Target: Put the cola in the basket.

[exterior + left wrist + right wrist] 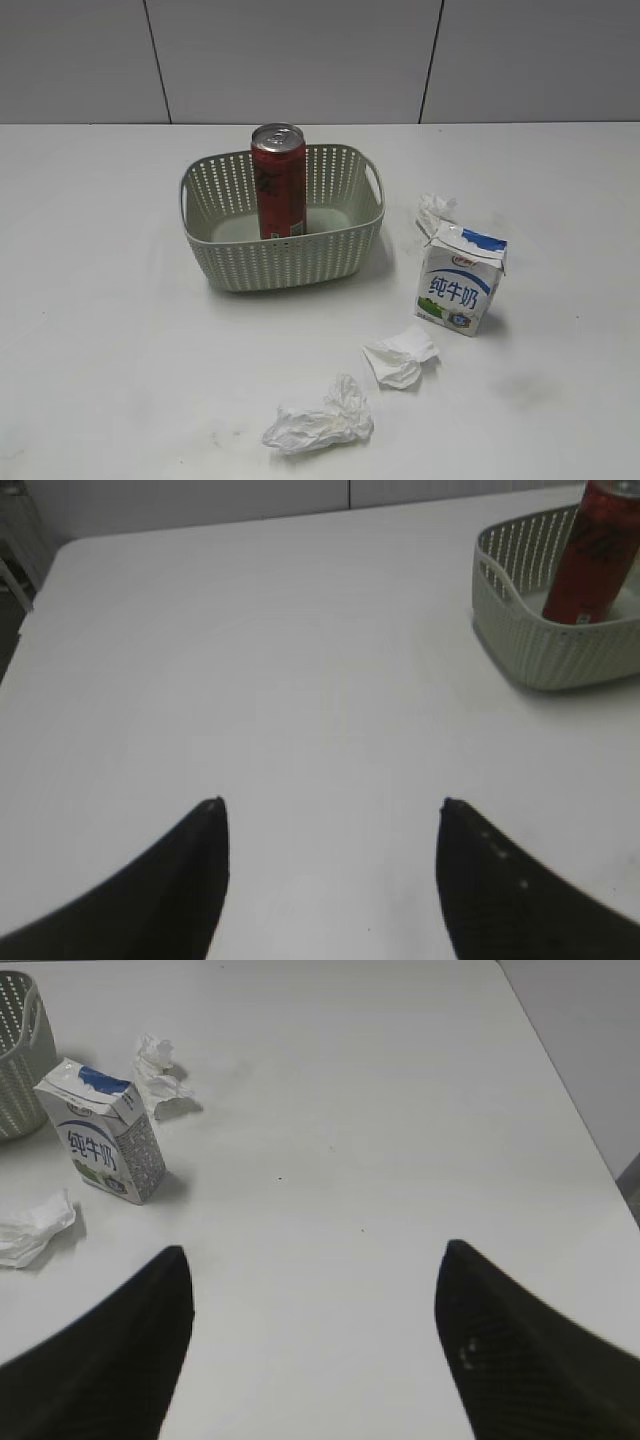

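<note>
Cola (280, 182) stands upright inside the basket (220, 262), upper centre of frame (task looks done). Left gripper (328, 805) and right gripper (315, 1250) both spread wide, empty. In the left wrist view the can sits upper right, so the left arm seems nearer.

The bench (120, 330) is a plain white surface reaching back to a pale grey panelled wall. Directly on it stands the basket (290, 262), a little left of the middle. To the right of the basket stands a white-and-blue milk carton (460, 290), upright, with a crumpled tissue (433, 212) just behind it. Nearer the front lie two more crumpled tissues (401, 358) (320, 420), apart from each other. A few faint marks, possibly smudges, show on the surface near the front edge.
</note>
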